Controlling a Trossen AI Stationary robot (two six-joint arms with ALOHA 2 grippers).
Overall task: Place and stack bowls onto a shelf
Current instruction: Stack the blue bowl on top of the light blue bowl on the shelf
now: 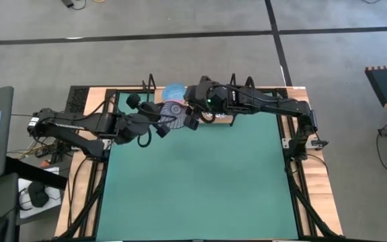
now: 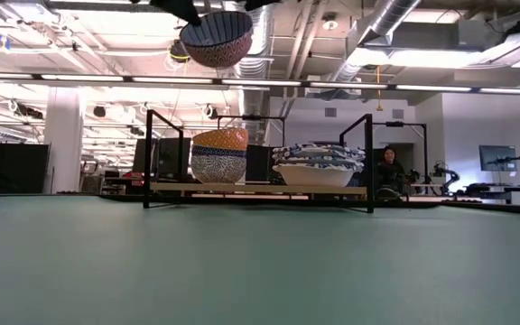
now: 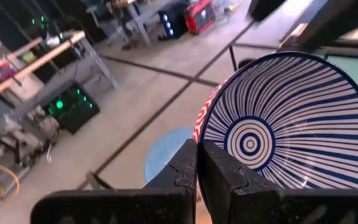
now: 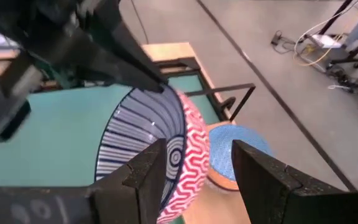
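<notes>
Bowls and wooden shelf at the far edge of the table

The light wooden plank shelf with black wire uprights [image 2: 258, 190] stands at the far edge of the green mat [image 1: 200, 181]. On it, a stack of small bowls [image 2: 219, 155] sits left of a stack of wide white bowls [image 2: 319, 163]. The red-outside, blue-striped bowl [image 2: 217, 38] hangs high above the left stack, between the left gripper [image 1: 160, 128] and the right gripper [image 1: 192, 119].
</notes>
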